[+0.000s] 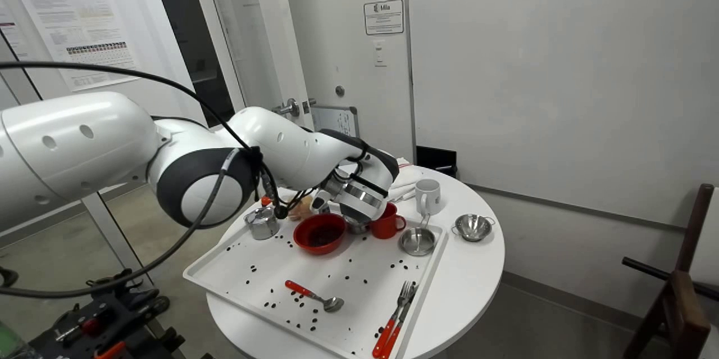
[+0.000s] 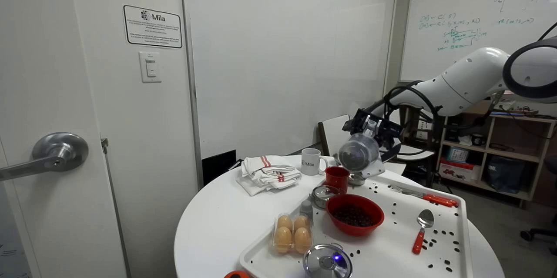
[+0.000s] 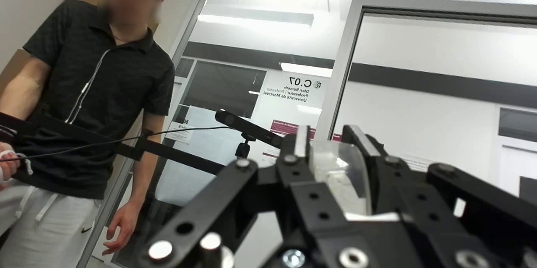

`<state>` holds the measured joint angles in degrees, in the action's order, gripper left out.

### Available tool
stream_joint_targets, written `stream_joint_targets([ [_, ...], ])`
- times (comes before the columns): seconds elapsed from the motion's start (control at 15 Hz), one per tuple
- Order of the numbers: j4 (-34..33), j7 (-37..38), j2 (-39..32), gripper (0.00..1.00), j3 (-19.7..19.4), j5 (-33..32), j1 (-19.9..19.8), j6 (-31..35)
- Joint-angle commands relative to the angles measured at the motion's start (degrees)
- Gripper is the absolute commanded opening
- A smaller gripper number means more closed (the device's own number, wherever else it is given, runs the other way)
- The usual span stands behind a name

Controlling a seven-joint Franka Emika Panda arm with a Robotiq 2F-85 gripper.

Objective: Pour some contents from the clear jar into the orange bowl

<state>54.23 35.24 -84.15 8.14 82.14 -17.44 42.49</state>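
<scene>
A small see-through cylindrical jar (image 2: 357,152) is gripped at a tilt by the black two-fingered gripper (image 3: 331,143), whose jaws are part-closed against it, presumably for pouring into the round red bowl (image 2: 357,229) set lower than the jaws.

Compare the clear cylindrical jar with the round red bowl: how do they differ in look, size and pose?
The clear cylindrical jar is see-through, while the round red bowl is opaque. The jar is narrower than the bowl. The gripper holds the jar tilted in the air, whereas the bowl stands upright on the white tray. Both are round in outline.
</scene>
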Motion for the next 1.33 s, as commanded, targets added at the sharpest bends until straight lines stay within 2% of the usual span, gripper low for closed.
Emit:
stream_joint_targets([
  [0.0,1.15,-1.84,0.14,0.07,-0.70,1.77,-0.66,-1.89],
  [0.53,2.60,-3.51,0.36,0.07,-1.60,2.58,-2.48,-2.85],
  [1.13,2.14,-4.21,0.48,0.07,-1.74,3.00,-2.16,-4.89],
  [1.27,1.50,-3.22,0.47,0.08,-2.67,2.51,-1.50,-3.54],
])
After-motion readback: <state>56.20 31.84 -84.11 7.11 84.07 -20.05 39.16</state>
